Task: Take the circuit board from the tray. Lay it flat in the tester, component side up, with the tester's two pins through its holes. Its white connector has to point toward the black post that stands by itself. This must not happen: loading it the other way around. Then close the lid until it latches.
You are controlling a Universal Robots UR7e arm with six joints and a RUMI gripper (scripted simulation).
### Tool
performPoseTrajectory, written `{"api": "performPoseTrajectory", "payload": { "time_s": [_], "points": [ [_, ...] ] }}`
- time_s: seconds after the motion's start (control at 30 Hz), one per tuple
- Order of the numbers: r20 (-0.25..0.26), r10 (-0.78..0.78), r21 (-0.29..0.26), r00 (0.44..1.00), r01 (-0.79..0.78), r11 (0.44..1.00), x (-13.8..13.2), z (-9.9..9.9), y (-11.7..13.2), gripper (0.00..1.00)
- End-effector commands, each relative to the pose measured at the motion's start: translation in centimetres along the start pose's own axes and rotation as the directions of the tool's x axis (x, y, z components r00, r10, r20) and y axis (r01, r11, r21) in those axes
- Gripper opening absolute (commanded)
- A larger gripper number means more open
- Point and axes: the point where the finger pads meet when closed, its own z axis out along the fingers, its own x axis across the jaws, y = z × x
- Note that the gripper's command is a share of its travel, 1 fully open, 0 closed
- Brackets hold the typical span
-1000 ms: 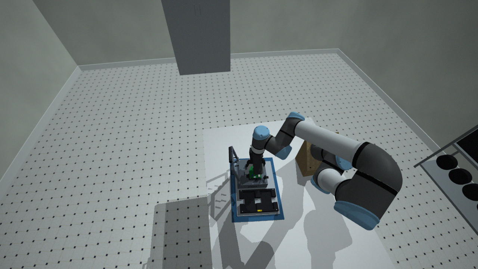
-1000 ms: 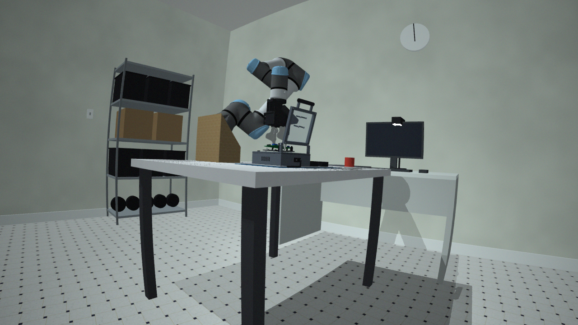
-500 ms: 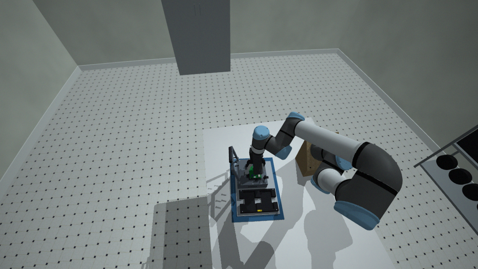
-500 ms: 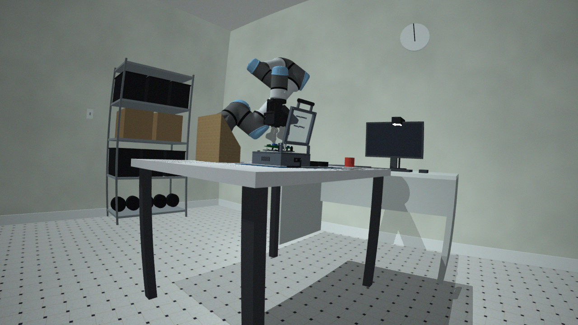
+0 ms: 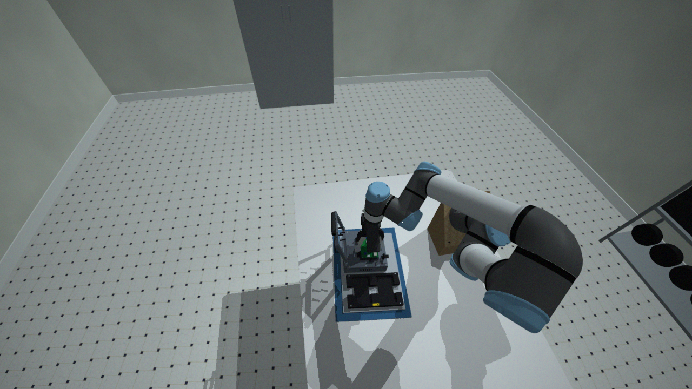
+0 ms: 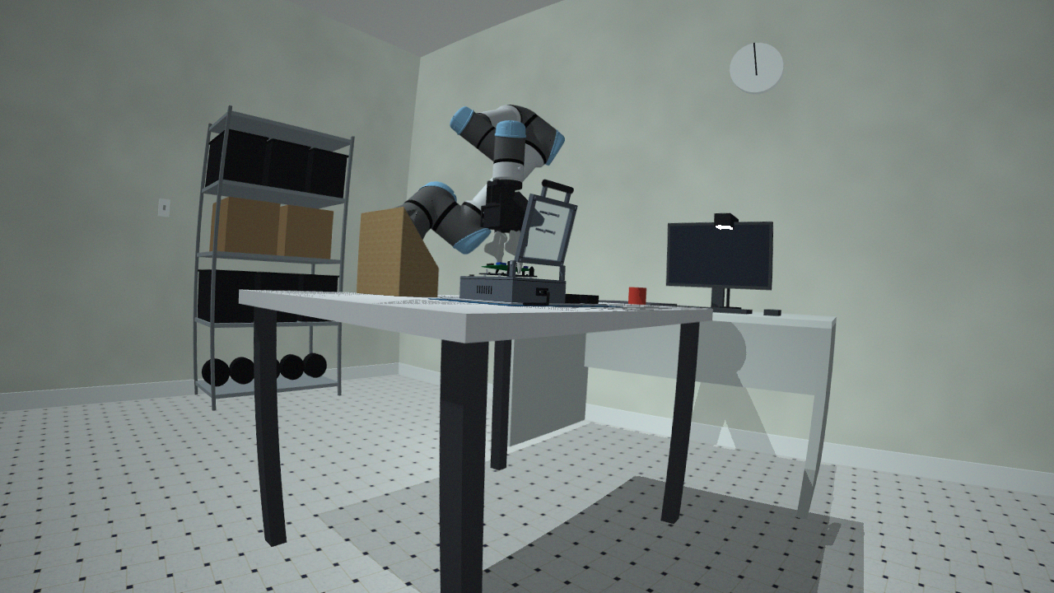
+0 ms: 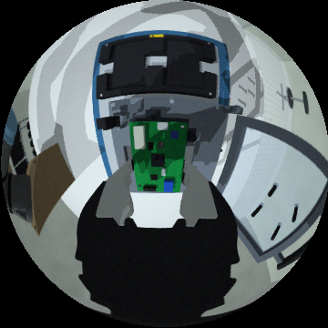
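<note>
Over tester [image 7: 207,137] | gripper [image 7: 157,202] clamps circuit board [image 7: 158,159], component side up | lid [image 7: 278,182] open | advice: level board, align pins, lower slowly.

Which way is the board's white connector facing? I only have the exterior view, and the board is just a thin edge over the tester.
Observer: In the wrist view the circuit board is component side up. Its white connector sits at the end away from the tool, toward the tray.
Operator: Is the tool gripping it?
Observer: Yes, the grey fingers clamp the board's near end from both sides.
Operator: Is anything left in the tray?
Observer: In the top view the tray's black recesses hold no board.
</note>
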Motion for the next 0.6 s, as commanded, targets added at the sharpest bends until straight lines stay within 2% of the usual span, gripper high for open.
{"api": "performPoseTrajectory", "payload": {
  "time_s": [0.0,0.57],
  "points": [
    [-0.001,0.000,0.000,1.000,0.000,1.000,0.04,-0.02,0.02,0.39],
    [-0.001,0.000,0.000,1.000,0.000,1.000,0.04,0.25,0.02,0.39]
  ]
}}
